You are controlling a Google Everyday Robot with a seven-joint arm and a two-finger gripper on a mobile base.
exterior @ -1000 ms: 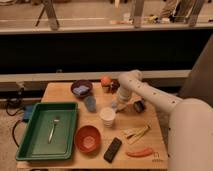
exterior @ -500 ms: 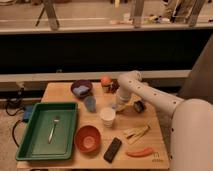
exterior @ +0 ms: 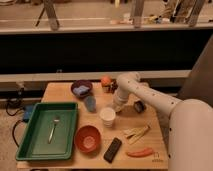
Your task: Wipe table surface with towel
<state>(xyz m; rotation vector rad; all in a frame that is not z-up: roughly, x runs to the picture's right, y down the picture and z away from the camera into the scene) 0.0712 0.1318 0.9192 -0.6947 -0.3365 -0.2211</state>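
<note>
The wooden table (exterior: 60, 93) fills the lower middle of the camera view. My white arm reaches in from the right, and my gripper (exterior: 118, 106) is low over the table's middle, just above and right of a white cup (exterior: 107, 116). I see no towel that I can make out for certain. A small blue item lies in a purple bowl (exterior: 81, 89) at the back left. Whatever is under or in the gripper is hidden by the wrist.
A green tray (exterior: 30, 120) holding a utensil (exterior: 53, 127) sits at the left. A blue cup (exterior: 90, 103), a red bowl (exterior: 88, 138), a black device (exterior: 112, 149), yellow strips (exterior: 136, 133), a red pepper (exterior: 140, 152), an orange (exterior: 105, 80) and a black round object (exterior: 139, 106) crowd the table.
The gripper has shifted slightly left toward the white cup. Nothing on the table has moved.
</note>
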